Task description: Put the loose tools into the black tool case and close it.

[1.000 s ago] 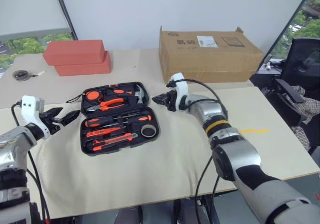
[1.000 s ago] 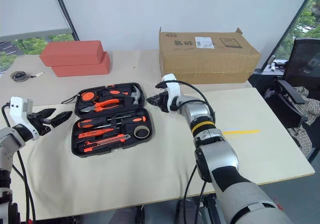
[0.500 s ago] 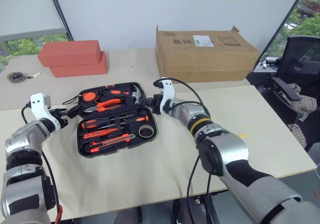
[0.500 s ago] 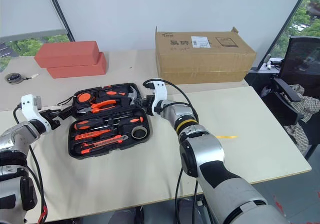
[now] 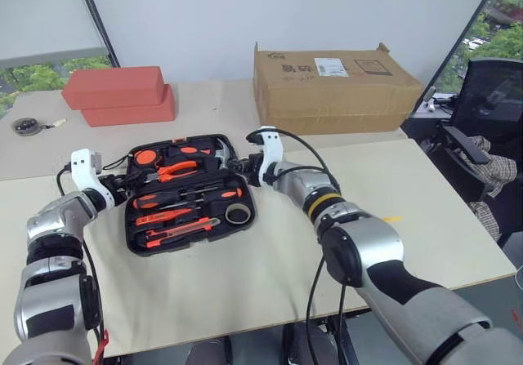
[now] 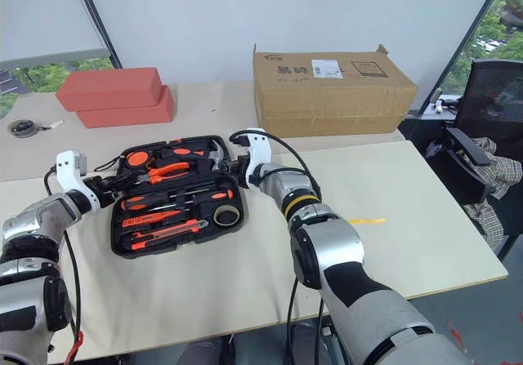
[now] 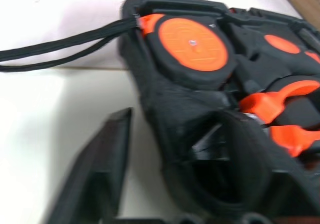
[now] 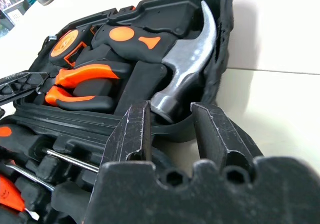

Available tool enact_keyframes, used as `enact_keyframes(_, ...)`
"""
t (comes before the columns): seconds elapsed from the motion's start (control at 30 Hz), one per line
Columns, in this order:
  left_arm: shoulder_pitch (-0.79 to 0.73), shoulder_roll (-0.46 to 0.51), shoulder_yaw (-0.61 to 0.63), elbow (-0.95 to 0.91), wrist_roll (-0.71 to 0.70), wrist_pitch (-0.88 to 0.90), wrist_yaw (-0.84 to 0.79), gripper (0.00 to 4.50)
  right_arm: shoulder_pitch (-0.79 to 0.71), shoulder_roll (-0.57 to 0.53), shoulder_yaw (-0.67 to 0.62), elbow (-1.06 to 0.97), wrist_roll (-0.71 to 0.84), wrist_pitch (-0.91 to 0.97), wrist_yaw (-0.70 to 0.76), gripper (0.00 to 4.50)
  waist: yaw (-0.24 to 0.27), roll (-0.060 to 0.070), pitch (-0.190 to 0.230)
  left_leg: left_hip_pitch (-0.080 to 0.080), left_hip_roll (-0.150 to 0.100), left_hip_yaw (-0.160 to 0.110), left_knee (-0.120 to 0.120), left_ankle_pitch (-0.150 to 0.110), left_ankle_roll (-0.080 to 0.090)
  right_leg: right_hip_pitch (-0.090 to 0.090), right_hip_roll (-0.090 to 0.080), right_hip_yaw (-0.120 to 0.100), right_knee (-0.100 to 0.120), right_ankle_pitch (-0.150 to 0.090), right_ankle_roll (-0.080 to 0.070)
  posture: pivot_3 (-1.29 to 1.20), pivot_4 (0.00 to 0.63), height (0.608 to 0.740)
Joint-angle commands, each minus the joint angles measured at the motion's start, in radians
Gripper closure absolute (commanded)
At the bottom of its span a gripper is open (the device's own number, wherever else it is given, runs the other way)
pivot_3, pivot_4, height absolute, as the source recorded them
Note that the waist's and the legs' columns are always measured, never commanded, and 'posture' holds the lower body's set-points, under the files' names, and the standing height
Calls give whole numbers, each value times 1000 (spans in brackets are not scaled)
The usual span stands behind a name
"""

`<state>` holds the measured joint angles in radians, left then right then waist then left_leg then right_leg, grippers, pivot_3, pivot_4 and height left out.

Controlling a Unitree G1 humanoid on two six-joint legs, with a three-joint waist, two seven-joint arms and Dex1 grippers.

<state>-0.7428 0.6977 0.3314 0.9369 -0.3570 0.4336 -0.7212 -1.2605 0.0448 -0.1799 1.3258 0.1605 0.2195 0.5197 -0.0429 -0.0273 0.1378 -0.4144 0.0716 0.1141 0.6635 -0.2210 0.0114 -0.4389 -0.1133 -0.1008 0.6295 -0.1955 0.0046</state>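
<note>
**Both grippers at the ends of the open tool case, lid not yet folded**

Head views: the black tool case [image 5: 189,193] lies open on the pale table [image 5: 270,267], both halves flat, in front of the red bricks [image 5: 122,94] and to the left of the cardboard box [image 5: 335,87]. The loose tools [image 5: 184,210], screwdrivers and the utility knife, sit in the near half's recesses; pliers and a hammer fill the far half. The left gripper [image 5: 121,189] is at the case's left end, the right gripper [image 6: 230,169] at its right end beside the hammer.

Left wrist view: the case's rim [image 7: 155,103] runs between the two black fingers [image 7: 100,174], which straddle the wall near the orange tape measure [image 7: 192,43]. The jaws stand partly apart around it; whether they press it I cannot tell.

Right wrist view: the fingers [image 8: 132,134] stand a narrow gap apart over the rim, just before the hammer head [image 8: 187,68], gripping nothing that I can see.

Handling, as a judgement: the case is stiff moulded plastic, and loaded with steel it is probably fairly heavy. The far half carries the hammer, so it should swing over with some weight. The rim at each end, clear of the tools, looks like the best hold; its textured wall should not slip much.
</note>
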Motion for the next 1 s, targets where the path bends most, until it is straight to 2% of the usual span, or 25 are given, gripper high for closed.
enact_keyframes(0.03,-20,-5,-10,8,12,-3,-9,3428,1,-30,-7,-26,-8,-33,16,2931,2,0,0,0,0,0,0,0,0,0,0,0,0,0,0,0,150,713)
enact_keyframes(0.13,-3,-18,-19,-41,5,26,-23,4248,10,-65,-16,-37,1,-28,37,2931,6,0,0,0,-1,-2,0,1,0,1,0,0,0,0,0,0,150,713)
enact_keyframes(0.2,19,-28,-22,-89,-2,48,-24,4496,17,-87,-23,-47,10,-16,52,2931,6,0,0,0,-2,-2,0,1,1,2,-1,0,0,0,0,0,150,713)
enact_keyframes(0.37,129,-81,-16,-332,-62,173,-4,4496,55,-138,-30,-89,32,30,113,2931,11,0,0,-1,-4,-2,0,1,1,2,-2,2,-1,0,2,0,150,713)
enact_keyframes(0.57,238,-180,2,-609,-118,296,116,4496,112,-161,-26,-210,65,182,187,2931,20,0,0,-1,-5,-1,0,1,-1,2,-3,3,-3,-1,5,0,150,713)
enact_keyframes(0.73,267,-238,48,-694,-145,327,213,4496,167,-171,-2,-328,69,301,184,2931,27,0,0,-1,-5,-1,0,0,2,3,-3,3,-4,-1,5,0,150,713)
enact_keyframes(1.0,293,-245,61,-723,-157,334,232,4496,173,-198,-23,-323,79,263,118,2931,27,0,0,0,-5,-2,0,-1,4,3,-2,3,-3,0,4,0,150,713)
